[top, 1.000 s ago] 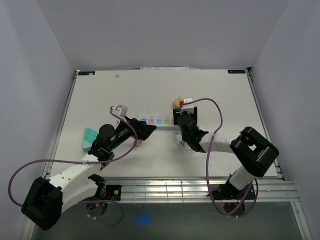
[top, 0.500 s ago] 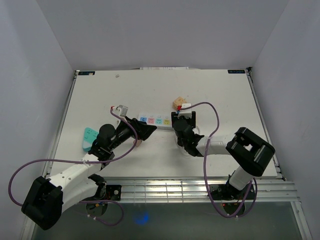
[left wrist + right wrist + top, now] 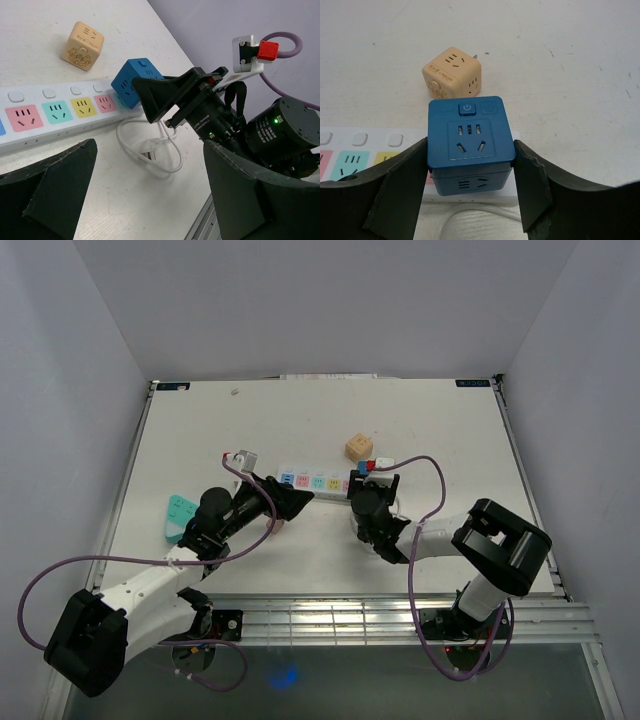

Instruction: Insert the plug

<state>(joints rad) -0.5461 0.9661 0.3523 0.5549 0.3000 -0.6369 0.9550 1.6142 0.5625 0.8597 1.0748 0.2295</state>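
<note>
So the blue cube plug looks like hard moulded plastic. I'd guess it's rigid and light, but the faces are smooth, so it could slip or twist if it's pinched off-centre. The best hold is flat on two opposite side faces, keeping the top and the prong side free. That's pretty much what the right pincer is doing: partway open, one finger pressed on each side of the cube.

Looks-wise it's deep blue with rounded edges, a power button and a socket face on top, and more slots on the side facing the wrist camera. The prongs don't show in any view.

It's over the right end of the white power strip, a bit tilted. I can't tell if it's touching the strip or just above it. A tan cube sits just beyond on the counter, and there's a loose white cable on the near side. The left pincer is wide open near the strip, holding nothing.
</note>
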